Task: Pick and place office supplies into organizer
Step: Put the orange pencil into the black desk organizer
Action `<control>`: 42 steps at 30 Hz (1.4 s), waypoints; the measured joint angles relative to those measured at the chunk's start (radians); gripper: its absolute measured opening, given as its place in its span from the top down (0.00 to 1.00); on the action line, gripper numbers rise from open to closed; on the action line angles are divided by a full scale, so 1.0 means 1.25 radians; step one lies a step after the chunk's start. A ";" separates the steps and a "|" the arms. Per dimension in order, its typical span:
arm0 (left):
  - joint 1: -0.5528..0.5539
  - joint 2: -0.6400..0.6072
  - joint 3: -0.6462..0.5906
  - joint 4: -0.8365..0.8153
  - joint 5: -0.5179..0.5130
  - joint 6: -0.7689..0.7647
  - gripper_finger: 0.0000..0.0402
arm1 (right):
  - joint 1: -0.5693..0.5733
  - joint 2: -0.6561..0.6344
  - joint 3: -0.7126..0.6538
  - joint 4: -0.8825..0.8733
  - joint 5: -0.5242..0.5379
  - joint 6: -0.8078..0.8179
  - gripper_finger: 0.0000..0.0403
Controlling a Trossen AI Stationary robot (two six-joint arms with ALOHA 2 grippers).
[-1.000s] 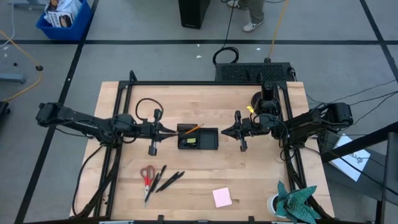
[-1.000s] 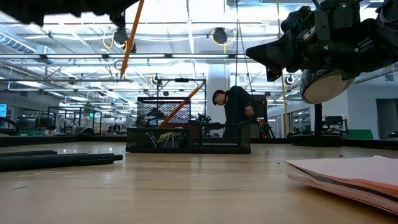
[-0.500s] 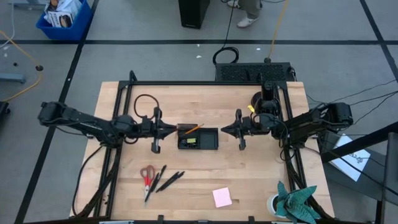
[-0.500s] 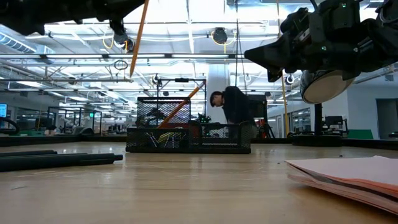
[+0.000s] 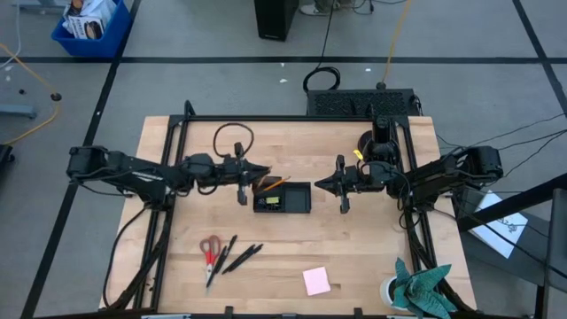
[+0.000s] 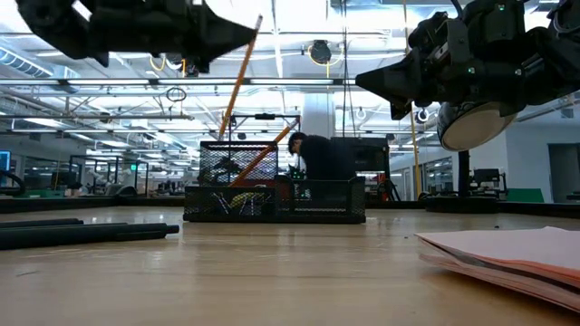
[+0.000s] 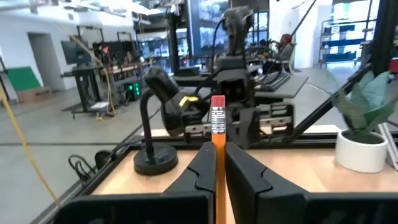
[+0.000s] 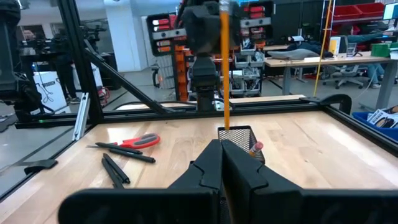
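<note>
Gripping pencil (image 7: 218, 134) above organizer (image 5: 282, 196)

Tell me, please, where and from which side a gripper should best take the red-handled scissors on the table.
The scissors lie flat, closed, red handles toward the organizer, blades toward the table's near edge. Probably come straight down and pinch across the narrow blades just below the handles; the pens lie close on one side.

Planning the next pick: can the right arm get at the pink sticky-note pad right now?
Probably yes. The sticky-note pad lies alone on bare wood, and the right pincer hovers beside the organizer, holding nothing.
</note>
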 joint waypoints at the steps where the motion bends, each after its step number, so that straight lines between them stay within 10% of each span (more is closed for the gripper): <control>1: 0.009 0.010 0.004 0.000 0.006 -0.004 0.95 | 0.000 0.000 0.000 0.000 0.000 0.000 1.00; 42: 0.067 0.301 0.012 0.036 0.032 -0.092 0.93 | 0.000 0.000 0.000 -0.003 0.001 -0.017 1.00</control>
